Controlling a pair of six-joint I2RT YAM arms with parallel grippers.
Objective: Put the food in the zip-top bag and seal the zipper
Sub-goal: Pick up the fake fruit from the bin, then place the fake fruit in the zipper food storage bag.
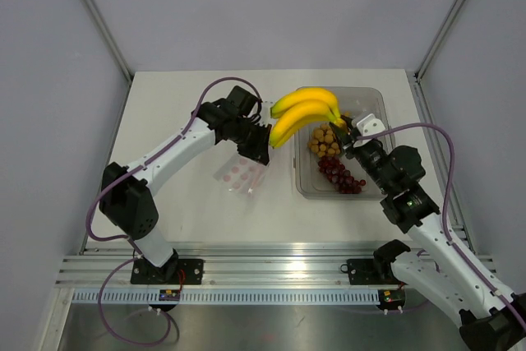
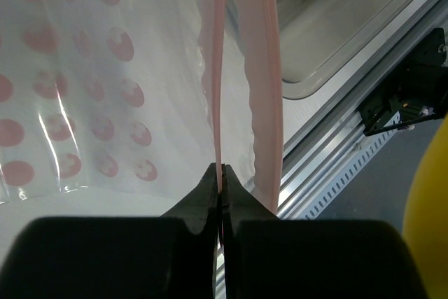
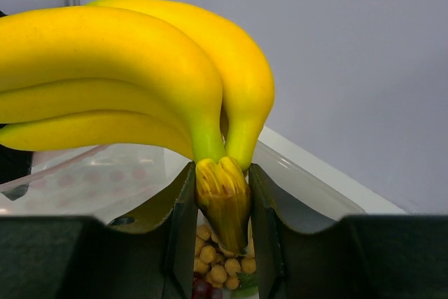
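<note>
We see a white table (image 1: 189,228) boxed in by pale grey walls (image 1: 271,14), with an aluminium rail (image 1: 271,273) along its near edge. The banana bunch (image 1: 306,113) hangs over the far-left corner of the clear tray (image 1: 374,96). Its long axis runs left to right, and its stem points right, pinched between the right gripper's (image 1: 343,125) jaws. The left gripper (image 1: 259,147) is clamped tight on the pink zipper (image 2: 218,68) of the dotted bag (image 1: 240,174), mid-table, just left of the tray.
</note>
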